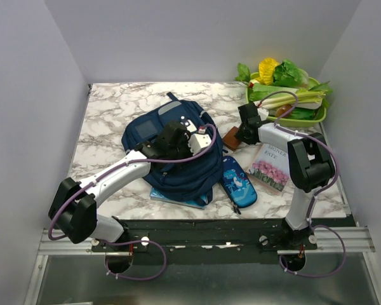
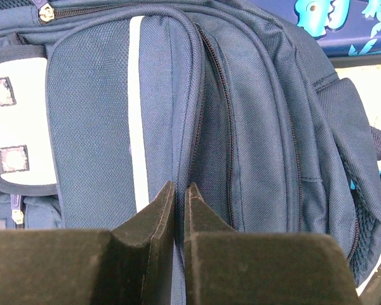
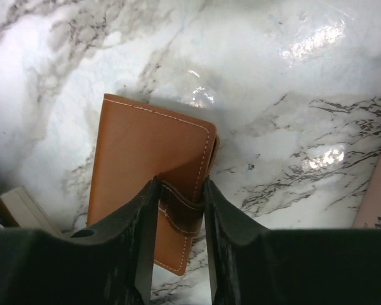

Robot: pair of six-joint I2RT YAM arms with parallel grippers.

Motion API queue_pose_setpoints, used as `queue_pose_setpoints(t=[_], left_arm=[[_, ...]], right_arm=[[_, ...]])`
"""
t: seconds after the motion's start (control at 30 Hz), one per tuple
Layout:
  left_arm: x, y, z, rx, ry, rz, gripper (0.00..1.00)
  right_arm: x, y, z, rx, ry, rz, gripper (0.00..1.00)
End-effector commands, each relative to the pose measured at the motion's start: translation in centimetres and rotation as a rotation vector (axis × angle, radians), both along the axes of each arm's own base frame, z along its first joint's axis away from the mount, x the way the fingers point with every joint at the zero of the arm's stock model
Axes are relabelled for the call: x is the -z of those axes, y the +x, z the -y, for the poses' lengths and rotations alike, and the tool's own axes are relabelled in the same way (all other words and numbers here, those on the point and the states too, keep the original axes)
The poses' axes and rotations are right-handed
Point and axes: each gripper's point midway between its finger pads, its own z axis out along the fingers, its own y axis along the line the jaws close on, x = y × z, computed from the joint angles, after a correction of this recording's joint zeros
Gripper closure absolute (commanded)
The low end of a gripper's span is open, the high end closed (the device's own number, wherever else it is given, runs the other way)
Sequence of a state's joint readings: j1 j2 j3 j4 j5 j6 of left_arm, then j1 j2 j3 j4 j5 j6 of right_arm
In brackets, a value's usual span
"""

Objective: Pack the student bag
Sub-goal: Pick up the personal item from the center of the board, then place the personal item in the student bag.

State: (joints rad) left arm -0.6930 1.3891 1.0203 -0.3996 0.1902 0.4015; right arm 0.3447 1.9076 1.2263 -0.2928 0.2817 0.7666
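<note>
The student bag (image 1: 171, 166) is navy blue and lies flat in the middle of the marble table; it fills the left wrist view (image 2: 254, 127). My left gripper (image 1: 173, 135) rests on top of it, and its jaws (image 2: 179, 187) are shut on a fold of bag fabric beside a zip seam. A brown leather wallet (image 1: 231, 138) lies just right of the bag. My right gripper (image 1: 242, 132) is over it, with jaws (image 3: 180, 190) closing on the wallet's strap (image 3: 181, 213). The wallet body (image 3: 146, 152) shows against the marble.
A blue patterned pencil case (image 1: 238, 181) lies against the bag's right side and also shows in the left wrist view (image 2: 330, 22). A pink flower-cover book (image 1: 270, 166) lies right of it. A green tray (image 1: 317, 113) of vegetables stands at the back right. A blue book (image 1: 178, 198) pokes out under the bag.
</note>
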Motion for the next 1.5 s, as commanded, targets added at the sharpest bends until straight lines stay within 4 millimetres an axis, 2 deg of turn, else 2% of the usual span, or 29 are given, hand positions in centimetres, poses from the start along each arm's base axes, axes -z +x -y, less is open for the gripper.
queue_pose_setpoints(t=[0.0, 0.07, 0.1, 0.17, 0.23, 0.27, 0.33, 0.37, 0.4, 0.43, 0.47, 0.5, 0.57, 0.6, 0.63, 0.67, 0.7, 0.73, 0.77, 0.8, 0.87, 0.93, 1.1, 1.3, 1.47], left_arm=[[-2.3, 1.6, -0.4, -0.065, -0.045, 0.075, 0.88], [-2.6, 1.8, -0.5, -0.091, -0.058, 0.078, 0.90], [-2.6, 2.0, -0.5, -0.101, -0.061, 0.078, 0.91], [-3.1, 2.4, -0.6, -0.126, -0.077, 0.088, 0.93], [-3.4, 2.7, -0.6, -0.145, -0.084, 0.098, 0.94], [-3.6, 2.9, -0.6, -0.152, -0.089, 0.105, 0.95], [-3.7, 3.3, -0.8, -0.181, -0.092, 0.114, 0.95], [-3.8, 3.7, -0.9, -0.193, -0.096, 0.123, 0.95], [-3.8, 3.9, -1.1, -0.206, -0.093, 0.132, 0.95], [-3.9, 4.0, -1.1, -0.216, -0.098, 0.136, 0.95], [-3.9, 4.2, -1.1, -0.227, -0.102, 0.139, 0.95], [-3.9, 4.3, -1.1, -0.231, -0.106, 0.141, 0.95], [-3.9, 4.6, -1.2, -0.253, -0.114, 0.143, 0.96], [-3.9, 4.6, -1.2, -0.258, -0.117, 0.142, 0.96], [-3.8, 4.7, -1.2, -0.262, -0.116, 0.145, 0.98], [-3.9, 4.8, -1.2, -0.270, -0.125, 0.145, 1.00], [-3.9, 4.9, -1.0, -0.269, -0.129, 0.145, 1.00], [-3.8, 4.9, -1.0, -0.271, -0.127, 0.142, 1.00], [-3.8, 5.0, -1.0, -0.274, -0.131, 0.145, 1.00], [-3.9, 5.1, -0.8, -0.274, -0.135, 0.145, 1.00], [-3.9, 5.2, -0.7, -0.279, -0.138, 0.140, 1.00], [-4.1, 5.3, -0.6, -0.287, -0.150, 0.136, 1.00], [-4.7, 5.3, -0.4, -0.288, -0.164, 0.133, 1.00], [-4.7, 4.7, -0.2, -0.267, -0.172, 0.111, 1.00], [-4.8, 3.0, 0.7, -0.195, -0.197, 0.048, 1.00]], right_arm=[[0.8, -1.0, 0.4, 0.016, 0.011, -0.020, 0.73], [0.2, -1.2, 0.6, 0.016, 0.009, -0.004, 0.85], [0.0, -1.5, 0.8, 0.018, 0.006, 0.000, 0.93], [-2.2, -1.4, 0.7, 0.008, 0.022, 0.055, 0.99], [-3.1, -2.0, 0.6, -0.011, 0.038, 0.074, 0.99], [-5.1, -2.0, 0.5, -0.023, 0.056, 0.126, 0.99], [-5.8, -3.0, 0.5, -0.041, 0.075, 0.143, 0.99], [-7.5, -3.3, 0.6, -0.053, 0.086, 0.182, 0.99], [-8.3, -3.7, 0.5, -0.067, 0.095, 0.198, 0.99], [-8.0, -4.7, 0.8, -0.074, 0.094, 0.191, 0.99], [-8.5, -5.2, 0.8, -0.084, 0.099, 0.205, 0.99], [-10.5, -5.9, 0.6, -0.105, 0.127, 0.254, 0.99], [-11.0, -7.5, 0.5, -0.134, 0.161, 0.267, 0.99], [-12.7, -8.4, -0.1, -0.171, 0.208, 0.306, 0.99], [-13.4, -9.2, -0.5, -0.189, 0.242, 0.321, 0.99], [-12.9, -10.3, -0.8, -0.194, 0.280, 0.312, 0.99], [-13.4, -11.3, -1.9, -0.240, 0.333, 0.321, 0.99], [-15.0, -12.2, -2.2, -0.255, 0.370, 0.368, 0.99], [-15.3, -12.7, -2.7, -0.260, 0.405, 0.378, 0.99], [-15.4, -13.6, -3.7, -0.297, 0.436, 0.370, 0.99], [-15.8, -14.4, -4.8, -0.327, 0.469, 0.362, 0.99], [-16.2, -15.3, -6.7, -0.385, 0.492, 0.342, 0.99], [-15.3, -16.6, -10.9, -0.475, 0.539, 0.252, 0.99], [-14.4, -16.2, -12.9, -0.483, 0.586, 0.220, 0.99], [-14.8, -15.1, -13.7, -0.478, 0.597, 0.222, 0.99]])
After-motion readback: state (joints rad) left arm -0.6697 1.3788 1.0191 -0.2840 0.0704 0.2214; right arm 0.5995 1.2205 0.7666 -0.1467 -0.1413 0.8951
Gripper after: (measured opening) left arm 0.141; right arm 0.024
